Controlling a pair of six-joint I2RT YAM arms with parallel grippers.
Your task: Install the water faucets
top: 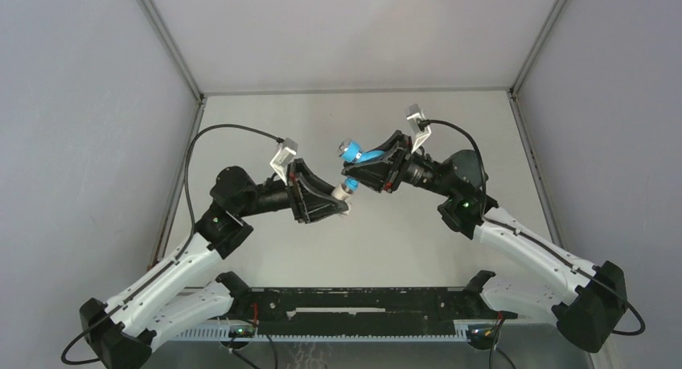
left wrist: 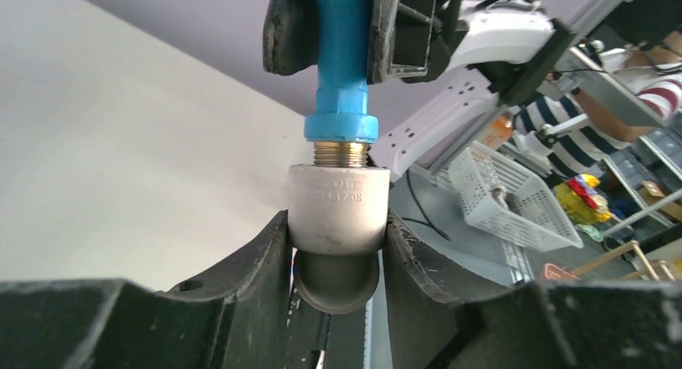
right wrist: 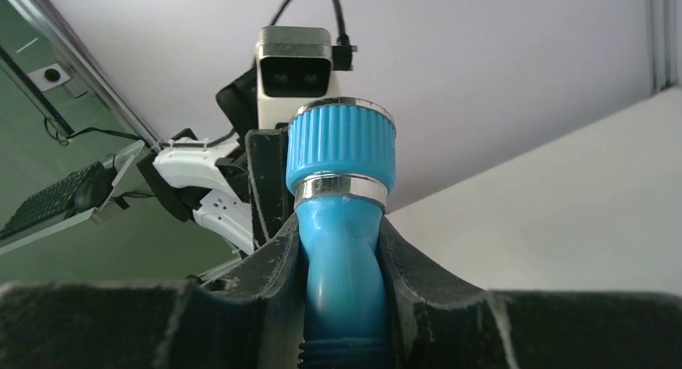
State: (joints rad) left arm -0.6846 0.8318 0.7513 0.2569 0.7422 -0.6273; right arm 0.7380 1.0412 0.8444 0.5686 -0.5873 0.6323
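I see my left gripper (left wrist: 338, 242) clamping the fitting (left wrist: 338, 200) and my right gripper (right wrist: 342, 234) clamping the faucet (right wrist: 341, 148), whose thread enters the fitting.

Top camera: fixed above and behind the arm bases (top: 233, 293), looking down and forward over the table (top: 402, 248); far off, both arms whole in frame. Left wrist camera (right wrist: 293, 59): mounted behind the left gripper (left wrist: 336, 240), looking out along its fingers (left wrist: 249, 272), very close, white fitting (left wrist: 338, 208) filling mid-frame. Right wrist camera (top: 415, 118): mounted behind the right gripper (right wrist: 338, 228), facing the opposite way, equally close on the blue faucet (right wrist: 342, 144). The wrist views look at each other; each shows the opposing gripper. All three views share the faucet; top and left wrist views also share its joint with the fitting
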